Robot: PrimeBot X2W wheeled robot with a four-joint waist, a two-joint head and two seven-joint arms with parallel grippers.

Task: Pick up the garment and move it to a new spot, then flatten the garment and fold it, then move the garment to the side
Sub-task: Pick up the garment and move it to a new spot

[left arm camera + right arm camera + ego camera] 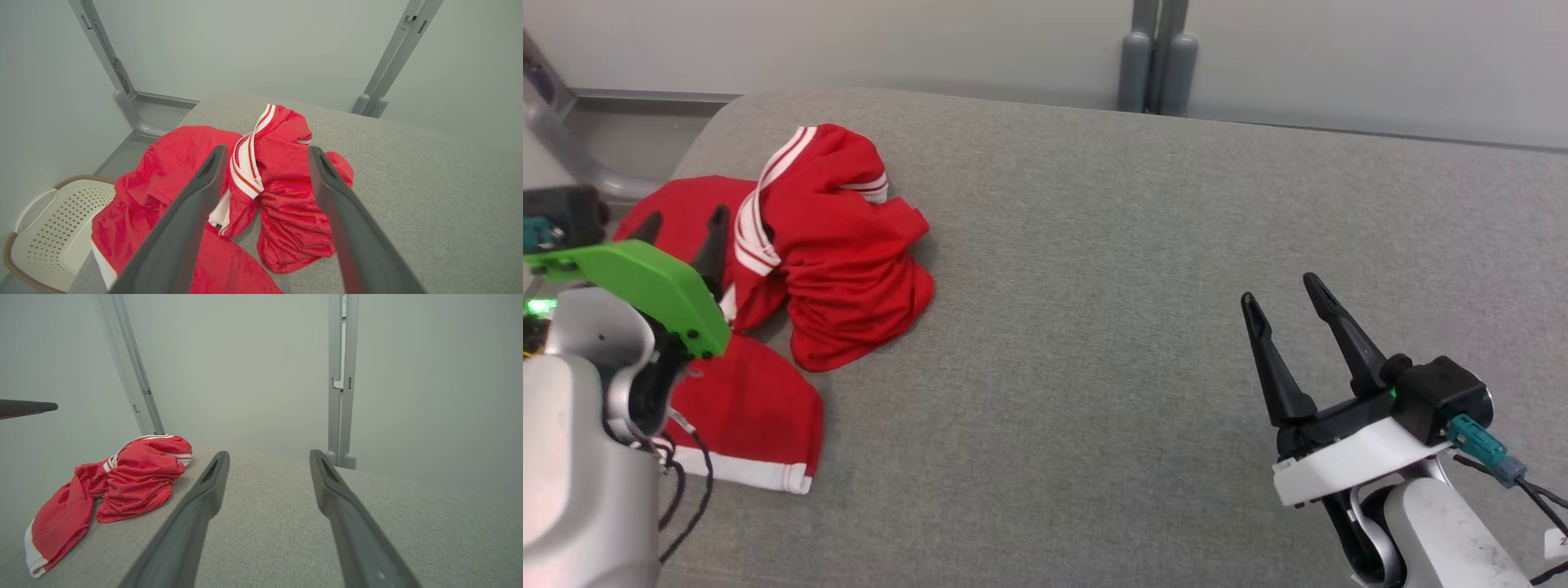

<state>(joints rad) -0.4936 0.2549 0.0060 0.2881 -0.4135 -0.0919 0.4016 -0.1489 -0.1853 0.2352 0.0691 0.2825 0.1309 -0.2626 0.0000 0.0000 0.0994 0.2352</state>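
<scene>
A red garment (841,245) with white striped trim lies crumpled at the left end of the grey padded table (1135,286); part of it hangs toward the table's left edge. My left gripper (685,219) hovers open just above the garment's left part, nothing between its fingers. In the left wrist view the garment (282,196) lies ahead of and below the spread fingers (192,212). My right gripper (1289,298) stands open over bare table far to the right, apart from the cloth. The right wrist view shows the garment (130,482) at the left.
A cream perforated laundry basket (53,228) stands on the floor below the table's left end. Grey frame posts (1156,57) rise behind the table against a pale wall. The other arm's fingertip (28,407) pokes in at the right wrist view's left edge.
</scene>
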